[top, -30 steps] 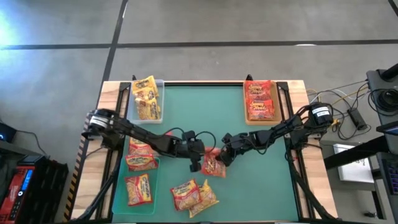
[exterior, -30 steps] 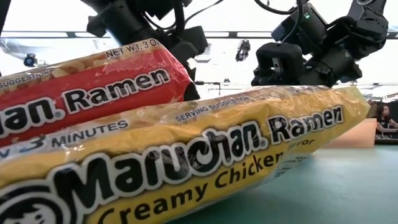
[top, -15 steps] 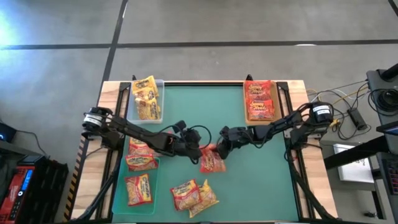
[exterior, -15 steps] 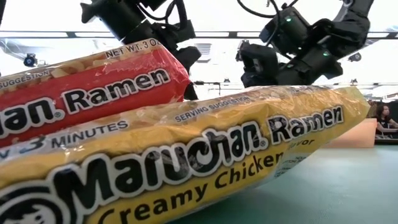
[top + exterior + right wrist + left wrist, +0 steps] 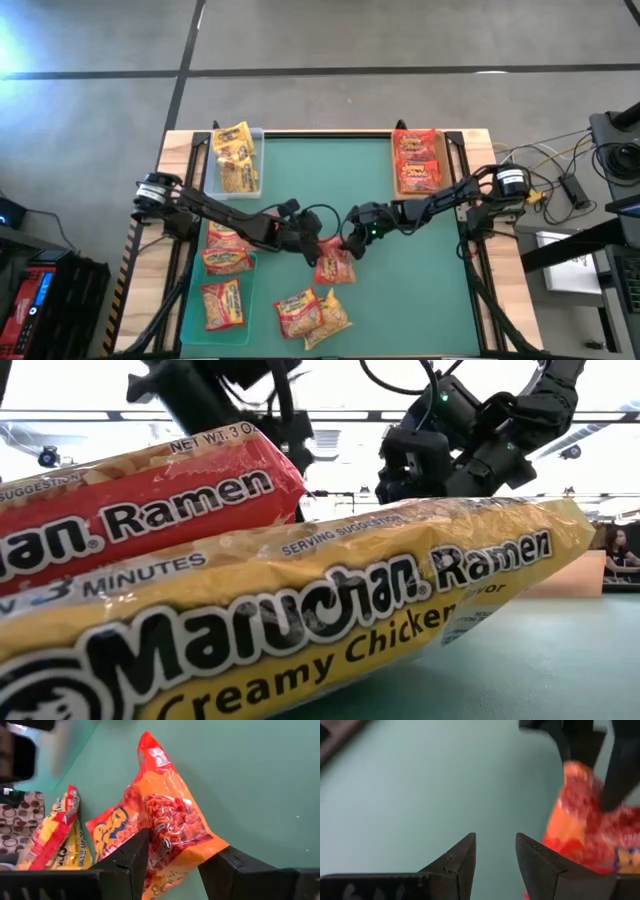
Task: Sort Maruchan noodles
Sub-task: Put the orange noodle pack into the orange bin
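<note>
A red-orange Maruchan packet [image 5: 335, 266] lies at mid-table. My right gripper [image 5: 186, 840] comes at it from the right and is shut on its end. My left gripper [image 5: 495, 837] hangs open just left of the packet [image 5: 580, 825], with nothing between its fingers. I cannot tell whether its finger touches the wrapper. More Maruchan noodles lie flat in the trays, and two [image 5: 312, 312] lie on the mat near the front edge. My right gripper has the red-orange packet's end nearest the wrist [image 5: 167, 852] between its two fingers, with the printed face up. The fingers slant down from the table's right and lie along the packet, which is wider than their gap. The packet stretches away from the fingers. I cannot tell whether its far seal [image 5: 150, 747] rests on the mat.
A clear tray [image 5: 257, 185] at the far left holds yellow packets, and a tan tray [image 5: 443, 160] at the far right holds red ones. A green tray [image 5: 190, 310] at the near left holds several more. A red packet [image 5: 130, 510] and a yellow packet [image 5: 300, 610] fill the low view.
My right gripper has moved toward the table's left. The red-orange packet has shifted a little left with it and turned slightly. My left gripper has turned at the wrist beside the packet, and its gap is unchanged.
</note>
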